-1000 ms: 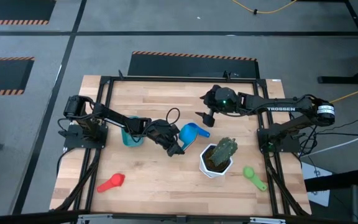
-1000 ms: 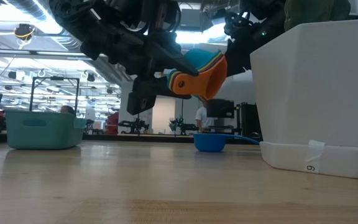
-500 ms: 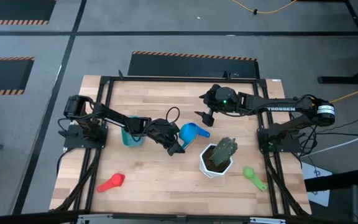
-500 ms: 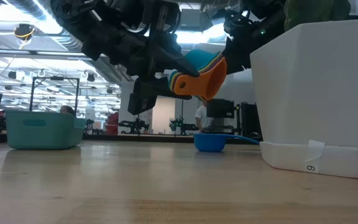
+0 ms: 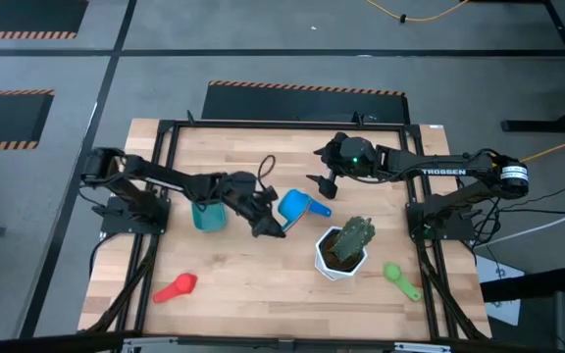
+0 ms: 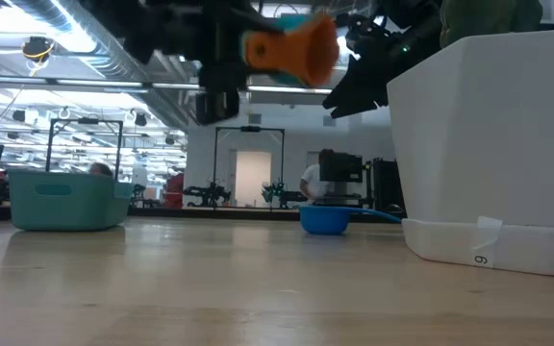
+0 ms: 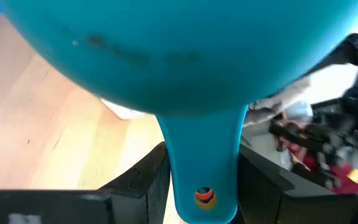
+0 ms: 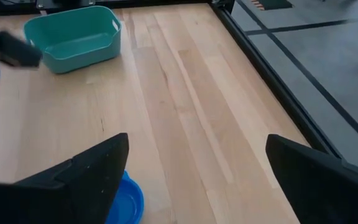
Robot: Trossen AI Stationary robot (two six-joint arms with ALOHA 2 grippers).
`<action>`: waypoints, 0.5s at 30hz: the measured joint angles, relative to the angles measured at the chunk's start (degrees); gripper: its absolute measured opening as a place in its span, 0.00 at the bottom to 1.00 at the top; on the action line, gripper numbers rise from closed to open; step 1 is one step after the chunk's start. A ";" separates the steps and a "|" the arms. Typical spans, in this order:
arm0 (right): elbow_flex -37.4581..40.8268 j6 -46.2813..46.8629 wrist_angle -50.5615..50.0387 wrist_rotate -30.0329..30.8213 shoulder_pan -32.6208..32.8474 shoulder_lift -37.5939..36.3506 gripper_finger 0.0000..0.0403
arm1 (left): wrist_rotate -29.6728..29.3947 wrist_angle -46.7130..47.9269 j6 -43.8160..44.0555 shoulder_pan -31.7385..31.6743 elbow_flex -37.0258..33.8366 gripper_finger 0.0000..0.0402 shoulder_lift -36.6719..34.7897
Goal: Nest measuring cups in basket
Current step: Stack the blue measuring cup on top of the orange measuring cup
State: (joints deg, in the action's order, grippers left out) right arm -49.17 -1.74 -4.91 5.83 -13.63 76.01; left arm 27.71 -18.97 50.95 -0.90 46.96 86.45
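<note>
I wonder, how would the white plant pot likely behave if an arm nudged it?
The white pot probably slides rather than tips: the low view shows it on a broad, flat saucer. It looks rigid and likely fairly heavy, holding a plant. A push near its rim seems riskier.

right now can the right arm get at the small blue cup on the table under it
Probably yes: the right gripper hangs open above the blue cup, with bare table around it. The left gripper, holding the nested cups, stays close.

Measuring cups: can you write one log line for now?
left gripper: holds nested measuring cups aloft | right gripper: open, waiting | basket: empty
</note>
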 joint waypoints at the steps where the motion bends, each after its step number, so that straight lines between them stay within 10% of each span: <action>1: 0.00 0.00 0.00 -0.02 0.00 0.00 0.95 | 0.78 1.16 -0.41 -0.57 0.00 0.37 -1.53; 15: 0.00 -0.19 0.80 -10.62 -0.01 0.00 0.95 | -1.85 42.18 -2.01 -6.83 -0.04 0.37 -25.65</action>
State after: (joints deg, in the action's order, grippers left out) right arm -49.17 -1.93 -4.10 -4.80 -13.64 76.01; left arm 25.85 23.22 48.93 -7.73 46.92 60.81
